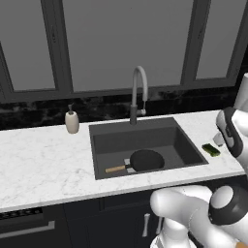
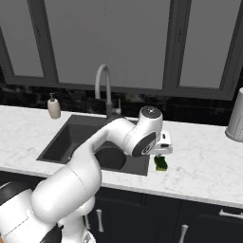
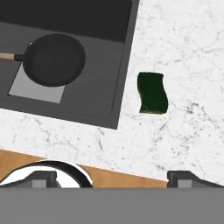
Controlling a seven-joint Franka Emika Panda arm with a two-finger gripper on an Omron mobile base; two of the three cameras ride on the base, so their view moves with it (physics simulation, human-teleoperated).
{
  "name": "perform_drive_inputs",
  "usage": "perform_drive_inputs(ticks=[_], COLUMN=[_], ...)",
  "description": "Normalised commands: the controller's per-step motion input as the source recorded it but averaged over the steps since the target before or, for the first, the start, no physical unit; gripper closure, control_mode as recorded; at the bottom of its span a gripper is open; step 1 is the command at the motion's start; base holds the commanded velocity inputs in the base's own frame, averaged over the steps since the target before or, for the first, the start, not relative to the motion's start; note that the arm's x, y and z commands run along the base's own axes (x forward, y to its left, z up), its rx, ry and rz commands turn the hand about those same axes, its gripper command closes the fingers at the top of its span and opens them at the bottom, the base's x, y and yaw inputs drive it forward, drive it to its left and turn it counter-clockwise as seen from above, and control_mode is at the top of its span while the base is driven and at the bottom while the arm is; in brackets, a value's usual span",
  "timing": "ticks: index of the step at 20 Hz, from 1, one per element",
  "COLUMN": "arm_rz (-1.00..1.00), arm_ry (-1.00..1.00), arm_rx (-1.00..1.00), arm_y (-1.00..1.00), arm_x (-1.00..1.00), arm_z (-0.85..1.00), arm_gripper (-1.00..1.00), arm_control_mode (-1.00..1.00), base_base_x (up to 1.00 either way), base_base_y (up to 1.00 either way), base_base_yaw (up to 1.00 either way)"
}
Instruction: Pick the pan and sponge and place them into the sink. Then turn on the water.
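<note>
**Hand view: jaws wide above the sponge, pan already in the sink**

Hand view looks straight down on the white marble desk (image 3: 183, 48). The two dark fingertips (image 3: 189, 178) stand far apart at the bottom edge, so the jaws are wide and hold nothing. The sponge (image 3: 152, 93), dark green, lies flat on the desk ahead of the jaws, between their two lines and nearer the right-hand tip. It is not touched. It sits just beside the sink (image 3: 107, 57), clear of the rim.

The pan (image 3: 54, 59) rests on the sink floor, off to the left of the jaws and farther ahead than the sponge. Its black bowl partly covers the lighter grey drain plate (image 3: 33, 87). Its light wooden handle (image 3: 8, 56) points away from the sponge.

In the right base view the gripper (image 2: 161, 148) hangs over the sponge (image 2: 161, 163), apart from it. The faucet (image 2: 105, 85) stands behind the basin, beyond the jaws. No water is visible at its spout.
</note>
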Motion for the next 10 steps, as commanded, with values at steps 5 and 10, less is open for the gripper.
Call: perform_drive_inputs(ticks=[5, 10], arm_rz=[0.07, 0.08], arm_ry=[0.06, 0.02], arm_rx=[0.0, 0.0], arm_y=[-0.22, -0.01], arm_x=[0.13, 0.14], arm_z=[-0.16, -0.29], arm_gripper=[-1.0, -1.0], arm_control_mode=[-1.0, -1.0], base_base_x=[0.0, 0.0], base_base_y=[0.0, 0.0], base_base_yaw=[0.0, 0.0])
